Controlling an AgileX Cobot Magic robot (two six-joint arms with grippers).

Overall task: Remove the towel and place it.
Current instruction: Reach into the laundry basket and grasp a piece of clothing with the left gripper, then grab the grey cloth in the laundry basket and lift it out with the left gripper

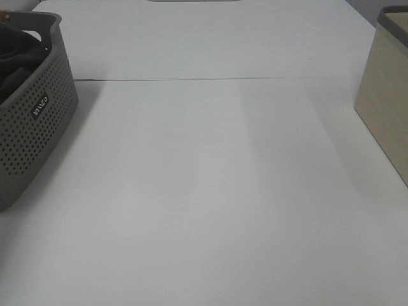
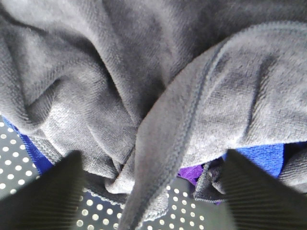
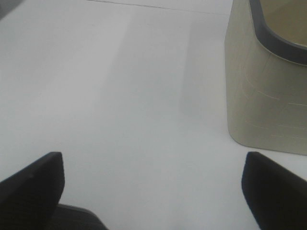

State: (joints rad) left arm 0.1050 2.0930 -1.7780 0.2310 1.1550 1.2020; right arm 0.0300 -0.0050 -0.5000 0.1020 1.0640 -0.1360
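Charcoal terry towel (image 2: 158, 96) heaped in the perforated grey basket (image 1: 38, 121), with our left gripper (image 2: 153, 191) astride one hemmed fold.

Its jaws stand apart, not yet pinching. The right gripper (image 3: 153, 177) hangs spread wide over the table (image 1: 210, 191), near the beige bin (image 1: 386, 108). We judge a shallow bite the main risk, since plush slips. The blue cloth (image 2: 256, 155) and purple cloth (image 2: 192, 173) under the fold could also be dragged along. The white tabletop looks smooth, with one seam; we see nothing of the room.
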